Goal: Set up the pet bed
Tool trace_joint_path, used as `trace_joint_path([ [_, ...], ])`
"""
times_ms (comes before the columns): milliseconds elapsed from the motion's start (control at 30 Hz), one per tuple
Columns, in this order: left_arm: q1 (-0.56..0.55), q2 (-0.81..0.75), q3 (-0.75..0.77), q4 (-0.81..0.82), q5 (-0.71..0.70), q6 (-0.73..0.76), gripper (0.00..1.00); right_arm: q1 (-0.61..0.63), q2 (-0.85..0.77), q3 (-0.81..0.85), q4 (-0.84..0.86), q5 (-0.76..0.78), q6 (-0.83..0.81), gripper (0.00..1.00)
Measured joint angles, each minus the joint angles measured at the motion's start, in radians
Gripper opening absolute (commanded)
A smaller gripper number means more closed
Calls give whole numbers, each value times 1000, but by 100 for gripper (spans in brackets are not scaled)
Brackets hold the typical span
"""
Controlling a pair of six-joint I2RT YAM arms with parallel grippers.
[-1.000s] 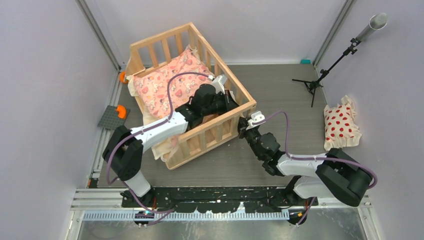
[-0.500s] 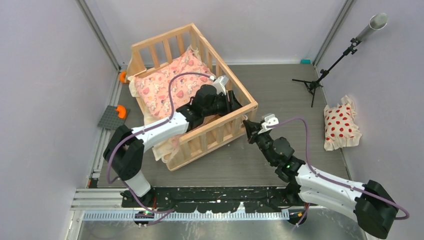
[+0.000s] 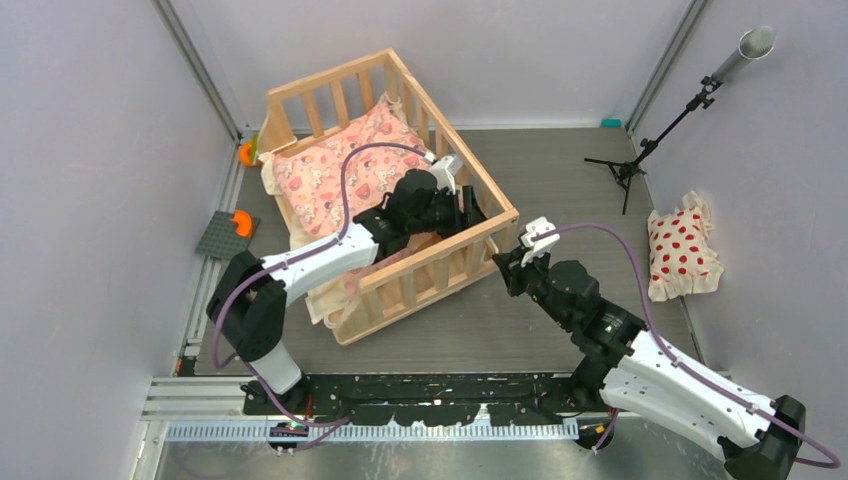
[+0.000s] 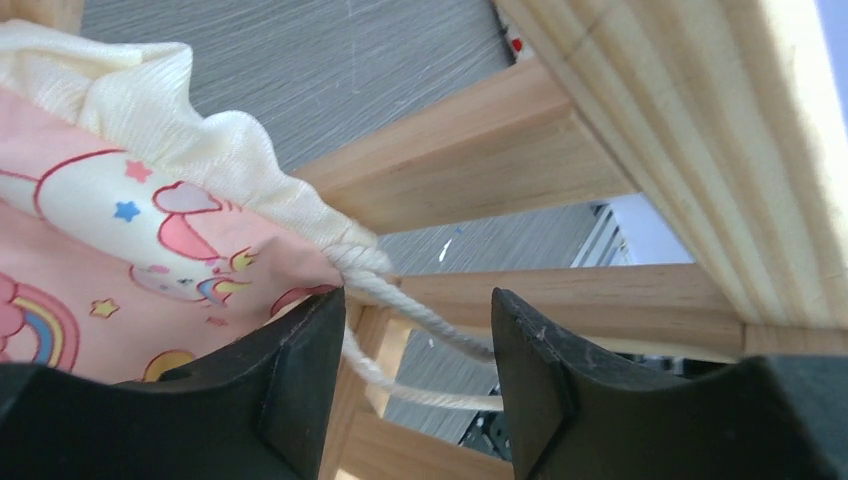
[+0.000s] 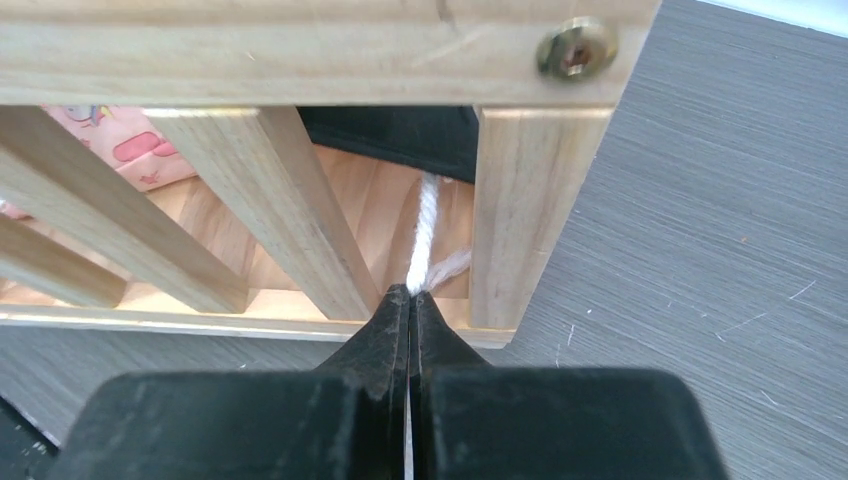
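The pet bed [image 3: 328, 76] is a light wooden slatted frame, standing askew left of centre. A pink cartoon-print cushion [image 3: 335, 175] lies inside it. My left gripper [image 3: 472, 214] reaches into the bed's near right corner. In the left wrist view it [image 4: 418, 340] stands open, and the cushion's cream tie [image 4: 400, 305] runs loose between its fingers [image 4: 300, 380]. My right gripper [image 3: 505, 268] is outside that corner. In the right wrist view it [image 5: 410, 295] is shut on the tie's end [image 5: 424, 230], which passes between a slat and the corner post [image 5: 520, 200].
A small white pillow with red dots [image 3: 683, 252] lies at the right wall. A black tripod stand [image 3: 638, 152] rises at the back right. A grey plate with an orange piece [image 3: 230, 232] sits by the left wall. Walls close in on both sides.
My left gripper has opened and let go of the tie. My right arm has drawn back toward the right with the tie pinched, and the bed has shifted slightly right.
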Motion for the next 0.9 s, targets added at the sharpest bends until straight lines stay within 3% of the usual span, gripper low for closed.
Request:
trace_joint_path([
  [167,-1,-30,3,-91,-31,74,73,0,-20,97,-167,-34,1,1],
  [567,-17,-176,3,-346,-108,242,72,0,-15,114,-294,-61,13,1],
  [900,-20,-341,63,-618,-235,401,79,6,-16,113,-306,-101,35,1],
])
